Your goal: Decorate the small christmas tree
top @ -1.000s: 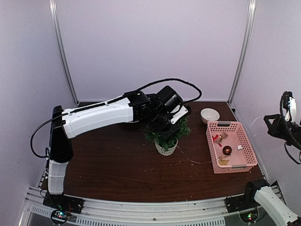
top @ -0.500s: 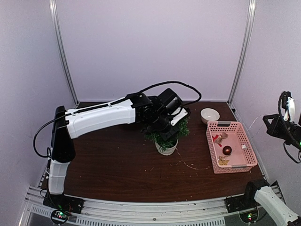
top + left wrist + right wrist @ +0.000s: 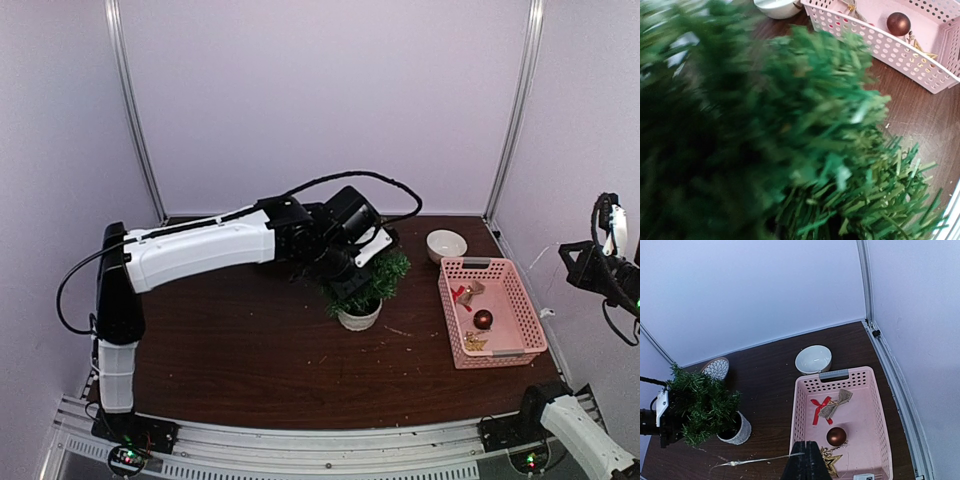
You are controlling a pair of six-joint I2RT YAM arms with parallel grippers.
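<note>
The small christmas tree (image 3: 365, 283) stands in its white pot (image 3: 358, 318) near the middle of the table (image 3: 230, 340), and our left gripper (image 3: 345, 270) is pressed into the left side of its crown. The needles fill the left wrist view so fully that no finger shows, and we cannot tell whether those jaws are parted or closed on a branch. The tree's long axis runs up from the pot, though from the right wrist view the crown seems to lean towards the left gripper. What matters for the coming move is the line from tree to ornaments. The pink basket (image 3: 445, 300) lies to the tree's right, apart from it, with a dark red ball (image 3: 483, 319) and a red bow (image 3: 818, 409) inside and a white bowl (image 3: 446, 244) just beyond its far end. Our right gripper (image 3: 805, 450) hangs high at the right edge with its fingers pressed together and a thin pale string between them, almost over the basket. We judge it the nearer arm for picking, and the left arm the nearer one for the tree.
</note>
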